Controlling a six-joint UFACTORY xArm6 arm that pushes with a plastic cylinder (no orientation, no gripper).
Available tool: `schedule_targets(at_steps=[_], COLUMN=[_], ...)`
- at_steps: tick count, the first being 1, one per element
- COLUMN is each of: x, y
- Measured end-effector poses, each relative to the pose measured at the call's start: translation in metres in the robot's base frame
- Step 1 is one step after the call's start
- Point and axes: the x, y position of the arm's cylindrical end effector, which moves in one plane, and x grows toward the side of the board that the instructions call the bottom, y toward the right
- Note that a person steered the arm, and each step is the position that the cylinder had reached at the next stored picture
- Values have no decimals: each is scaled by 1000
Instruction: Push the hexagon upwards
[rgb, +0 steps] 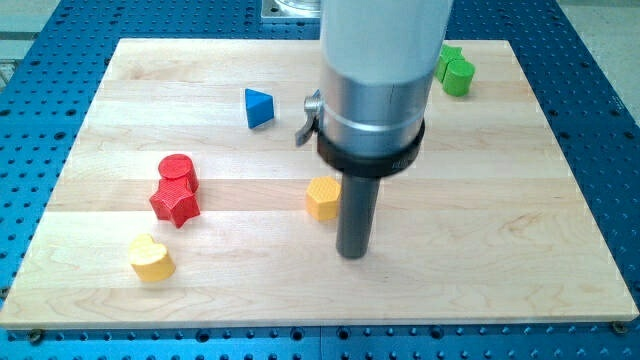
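Note:
A yellow hexagon block (322, 197) lies near the middle of the wooden board (500, 200). My tip (353, 254) rests on the board just to the right of and slightly below the hexagon, close to its lower right side; whether they touch I cannot tell. The rod and the arm's grey body rise above the tip and hide the board behind them.
A blue triangular block (258, 107) lies at upper left of centre. A red cylinder (177, 171) and a red star (175, 203) sit together at left, a yellow heart (151, 258) below them. Two green blocks (455, 71) sit at upper right.

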Motion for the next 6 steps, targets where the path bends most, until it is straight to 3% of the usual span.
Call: schedule_targets(at_steps=[1,2,3,4,6], x=[-35,-80,-84,-63,-65], y=[-19,22,52,11,-46])
